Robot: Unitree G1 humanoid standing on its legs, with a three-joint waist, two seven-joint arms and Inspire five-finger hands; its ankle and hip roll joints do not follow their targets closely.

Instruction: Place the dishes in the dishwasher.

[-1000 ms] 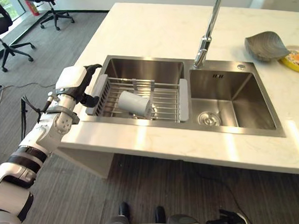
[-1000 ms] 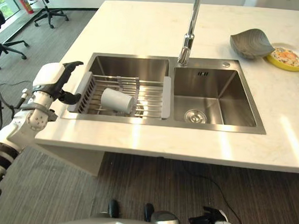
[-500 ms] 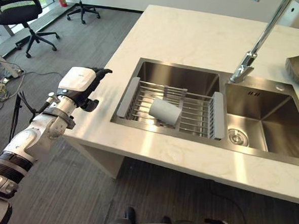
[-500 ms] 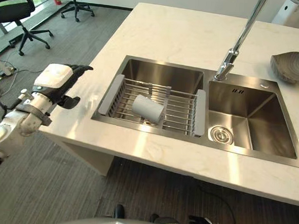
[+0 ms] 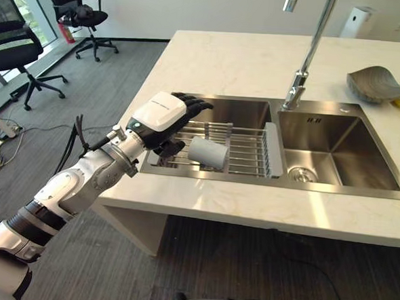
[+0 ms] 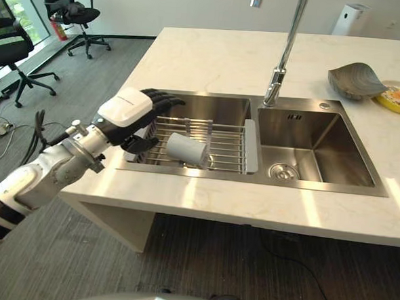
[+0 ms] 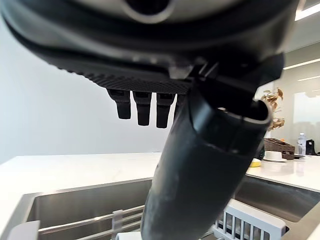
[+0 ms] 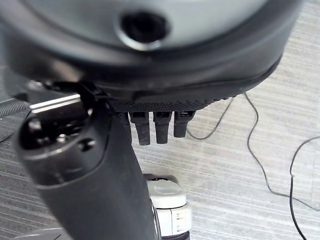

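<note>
near edge: white marble counter (image 5: 264, 208) overhangs dark striped carpet (image 6: 260, 269). right hand (image 8: 100, 170) hangs low over that carpet, fingers straight and relaxed, grasping nothing.

left hand (image 5: 162, 117) is over the left end of the sink, just above the rack's left edge, fingers extended toward the basin, released and empty. its wrist view shows straight fingers with the steel basin past them.

double steel sink (image 5: 360, 190) set into the counter. left basin holds a wire dish rack (image 5: 247, 149) with grey end pieces. a pale grey cup (image 5: 207, 153) lies on its side on the rack, just beside the left hand, contact unclear. right basin has a drain (image 5: 299, 173) at its floor.

tall chrome faucet (image 5: 301, 74) stands behind the divider. far right of counter: grey leaf-shaped bowl (image 5: 374, 82), with a yellow plate (image 6: 399, 99) just beside it.

room beyond: black office chairs (image 5: 19, 54) on the carpet at left, white wall behind.
</note>
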